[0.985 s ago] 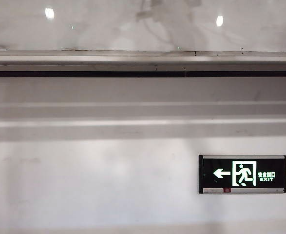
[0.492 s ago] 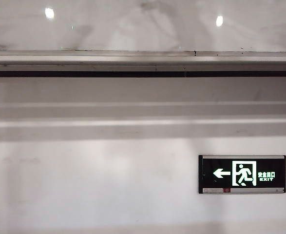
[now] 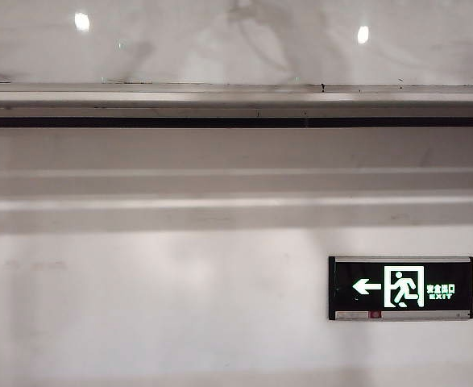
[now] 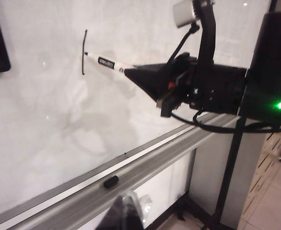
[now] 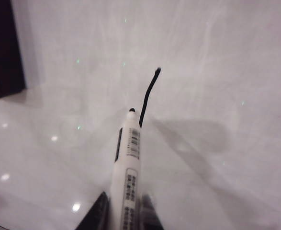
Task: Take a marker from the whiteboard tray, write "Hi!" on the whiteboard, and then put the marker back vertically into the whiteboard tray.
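While the right gripper [image 5: 123, 211] clamps the marker [image 5: 127, 167] between its dark fingers, the uncapped tip sits at the whiteboard [image 5: 202, 57] beside the middle of a single black stroke [image 5: 148, 96]. From the left wrist camera, the same gripper [image 4: 130, 73] reaches in from the right of the frame, marker [image 4: 106, 63] pointing left, nib close beside the vertical stroke [image 4: 84, 52] about midway. Below, the whiteboard tray [image 4: 145, 163] runs diagonally across the lower frame with the black cap [image 4: 111, 181] lying on it. Only a blurred dark tip of the left gripper [image 4: 123, 215] shows at bottom centre; cannot tell its jaw state. Exterior camera: tray [image 3: 236, 103] spans the upper frame, whiteboard [image 3: 220, 48] above, exit sign [image 3: 400, 288] lower right; no arms visible.
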Robot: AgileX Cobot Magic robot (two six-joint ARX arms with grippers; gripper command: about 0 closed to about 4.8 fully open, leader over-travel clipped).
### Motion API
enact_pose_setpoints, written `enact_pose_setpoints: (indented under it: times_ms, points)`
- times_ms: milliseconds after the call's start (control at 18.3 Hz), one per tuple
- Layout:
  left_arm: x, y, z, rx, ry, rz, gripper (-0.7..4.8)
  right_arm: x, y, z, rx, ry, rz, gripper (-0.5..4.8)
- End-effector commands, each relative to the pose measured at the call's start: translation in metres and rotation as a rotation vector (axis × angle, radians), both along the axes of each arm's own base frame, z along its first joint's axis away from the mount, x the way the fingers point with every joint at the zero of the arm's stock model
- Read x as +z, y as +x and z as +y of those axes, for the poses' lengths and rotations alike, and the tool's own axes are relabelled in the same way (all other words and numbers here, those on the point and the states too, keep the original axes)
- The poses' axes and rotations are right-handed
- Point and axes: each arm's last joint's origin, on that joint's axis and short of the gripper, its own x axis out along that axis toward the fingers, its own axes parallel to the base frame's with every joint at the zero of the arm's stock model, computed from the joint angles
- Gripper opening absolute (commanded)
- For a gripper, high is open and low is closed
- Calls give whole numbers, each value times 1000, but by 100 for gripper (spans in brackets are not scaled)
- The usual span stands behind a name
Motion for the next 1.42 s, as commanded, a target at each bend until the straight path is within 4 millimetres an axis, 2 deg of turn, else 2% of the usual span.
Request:
enact_pose_setpoints:
  times_ms: [55,930,1423]
  points:
    - [3,-2,1,-3,-5,-12,-5,1,2,1,-22,12,-20,-1]
    - [3,-2,1,-6,-10,-7,-5,-5,12,4,-63,17,-29,-1]
    - [3,-2,1,-5,-10,-7,-5,-2,8,-3,-201,-30,-20,-1]
